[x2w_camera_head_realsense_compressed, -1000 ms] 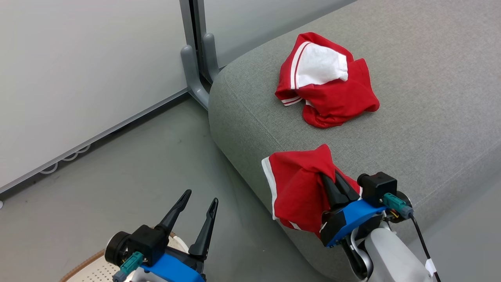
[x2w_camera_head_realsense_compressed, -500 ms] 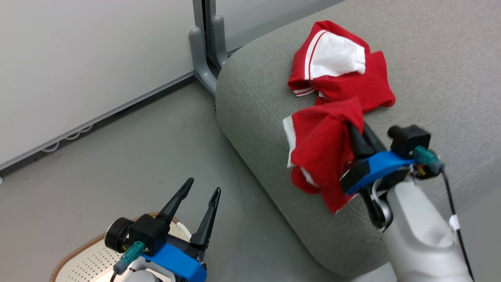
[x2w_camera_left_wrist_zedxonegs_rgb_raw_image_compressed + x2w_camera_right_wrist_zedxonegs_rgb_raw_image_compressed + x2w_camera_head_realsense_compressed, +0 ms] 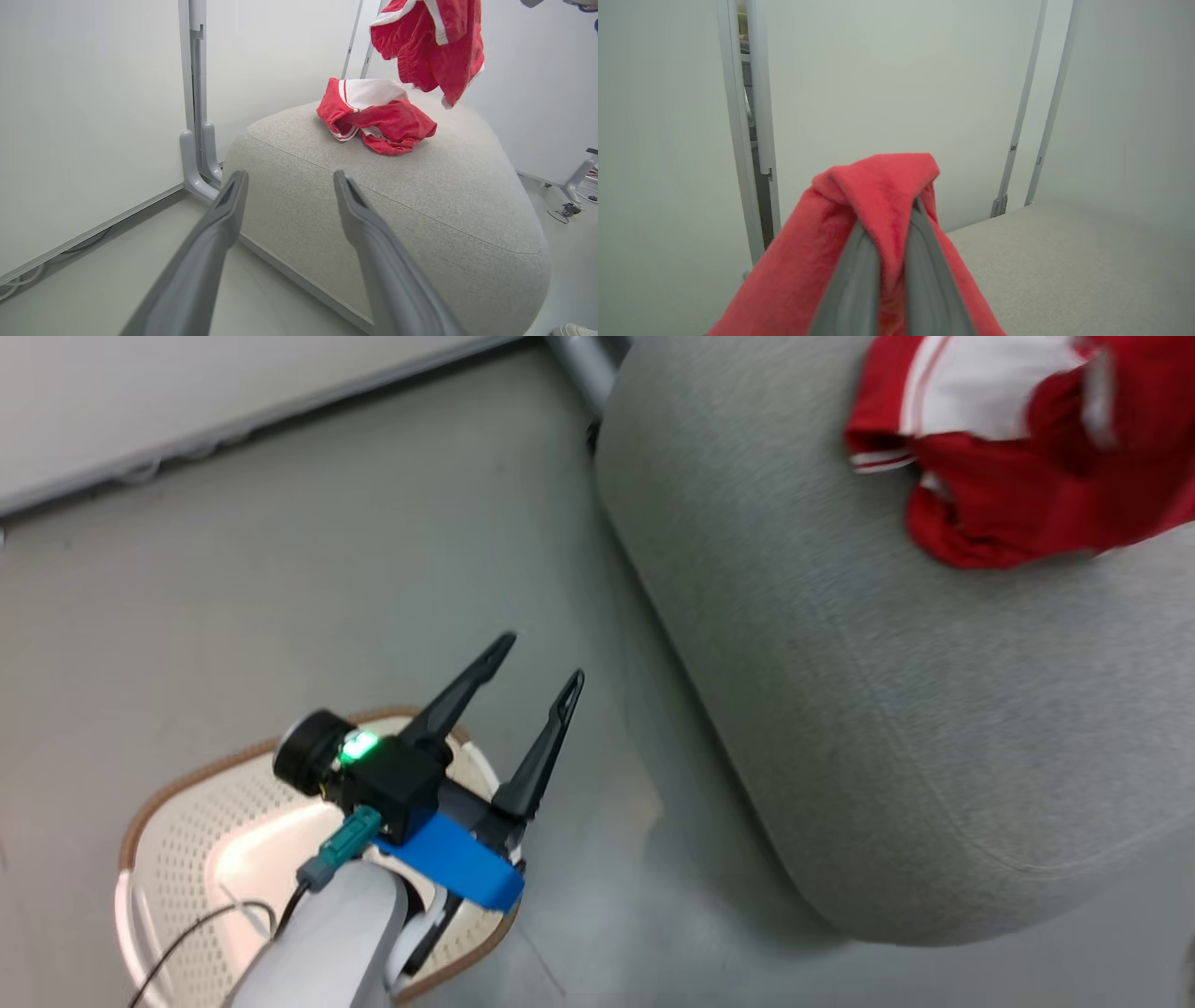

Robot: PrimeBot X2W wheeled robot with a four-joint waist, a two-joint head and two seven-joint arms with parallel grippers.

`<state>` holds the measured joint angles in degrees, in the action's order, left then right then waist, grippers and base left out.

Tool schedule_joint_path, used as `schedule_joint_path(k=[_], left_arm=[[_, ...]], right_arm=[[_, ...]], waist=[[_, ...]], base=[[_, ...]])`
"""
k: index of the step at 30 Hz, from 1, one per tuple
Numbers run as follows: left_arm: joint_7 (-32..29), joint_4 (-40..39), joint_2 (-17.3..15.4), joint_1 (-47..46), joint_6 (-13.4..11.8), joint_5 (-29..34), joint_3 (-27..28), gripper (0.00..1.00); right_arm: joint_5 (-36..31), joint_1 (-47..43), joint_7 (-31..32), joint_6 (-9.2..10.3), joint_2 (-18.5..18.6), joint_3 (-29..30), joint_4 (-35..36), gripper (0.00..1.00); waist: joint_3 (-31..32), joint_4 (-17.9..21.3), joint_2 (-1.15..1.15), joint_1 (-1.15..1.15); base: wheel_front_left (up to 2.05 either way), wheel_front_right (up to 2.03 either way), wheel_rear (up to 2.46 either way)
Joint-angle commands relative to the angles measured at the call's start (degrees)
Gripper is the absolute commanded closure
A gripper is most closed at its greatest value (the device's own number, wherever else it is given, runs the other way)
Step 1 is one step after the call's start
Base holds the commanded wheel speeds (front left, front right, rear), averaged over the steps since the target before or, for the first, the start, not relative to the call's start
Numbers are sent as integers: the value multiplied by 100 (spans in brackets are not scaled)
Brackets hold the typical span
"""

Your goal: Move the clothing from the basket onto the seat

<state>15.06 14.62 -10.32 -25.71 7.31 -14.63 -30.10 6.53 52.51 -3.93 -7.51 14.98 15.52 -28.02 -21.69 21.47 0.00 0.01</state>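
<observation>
Clothing (image 3: pixel 378 116) shows as two red-and-white pieces, both over at the seat. Closest in, the basket (image 3: pixel 168 859) sits on the floor (image 3: pixel 280 569) at the lower left of the head view, brown rim and perforated wall on show. Right above it hangs the left gripper (image 3: pixel 543 658), its fingers (image 3: pixel 462 686) spread wide and released, pointing toward the seat. Just past the basket rises the seat (image 3: pixel 887 709), big, grey, rounded at the corner. On its top, near that corner, one piece lies in a crumpled heap, white panel up. And there's the second piece (image 3: pixel 434 42), dangling in the air over the seat, higher than the heap in the left wrist view. That one belongs to the right gripper (image 3: pixel 888 213): its fingers are clenched on a fold of red fabric that drapes over the tips. Behind it all, a pale wall (image 3: pixel 70 116) and a grey post (image 3: pixel 196 93).
</observation>
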Motion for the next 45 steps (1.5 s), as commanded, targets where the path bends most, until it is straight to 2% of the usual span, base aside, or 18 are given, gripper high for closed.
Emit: schedule_joint_path(k=[1,5,10,15,21,30,31,32,33,34,45], left_arm=[[17,-61,-72,-236,24,9,-41,0],[17,-188,-114,-565,24,42,-89,0],[18,-306,-158,-889,24,111,-201,0],[17,-334,-208,-1097,24,111,-248,0],[18,-277,-187,-1071,24,56,-228,0],[17,-215,-180,-946,24,20,-150,0],[18,-205,-182,-923,24,19,-138,0],[17,-186,-177,-902,24,8,-128,0],[17,-171,-168,-877,24,-3,-113,0],[18,-162,-152,-845,24,-12,-90,0],[17,54,111,-176,24,-168,274,0]], right_arm=[[-82,231,51,4,207,272,133,100],[-163,415,132,4,478,906,252,100],[-291,303,81,5,473,1442,13,100],[-444,126,-40,4,436,1817,-589,100],[-556,137,-383,5,491,1960,-1126,100],[-637,199,-621,4,451,1742,-1431,100],[-642,180,-640,4,423,1705,-1459,82],[-639,152,-655,4,399,1675,-1484,58],[-651,101,-681,4,382,1639,-1506,24],[-678,33,-698,4,366,1581,-1526,0],[-753,-1018,-882,4,173,1002,-1290,0]], waist=[[-666,-499,0,-1],[-1171,-735,0,-1],[-1655,-955,0,-1],[-1841,-1083,0,-1],[-1736,-1144,0,-1],[-1515,-1093,0,-1],[-1472,-1079,0,-1],[-1421,-1070,0,-1],[-1359,-1063,0,-1],[-1278,-1057,0,-1],[-37,-1187,0,-1]], base=[[0,0,0],[0,0,0],[0,0,0],[0,0,0],[0,0,0],[0,0,0],[0,0,0],[0,0,0],[0,0,0],[0,0,0],[0,0,0]])
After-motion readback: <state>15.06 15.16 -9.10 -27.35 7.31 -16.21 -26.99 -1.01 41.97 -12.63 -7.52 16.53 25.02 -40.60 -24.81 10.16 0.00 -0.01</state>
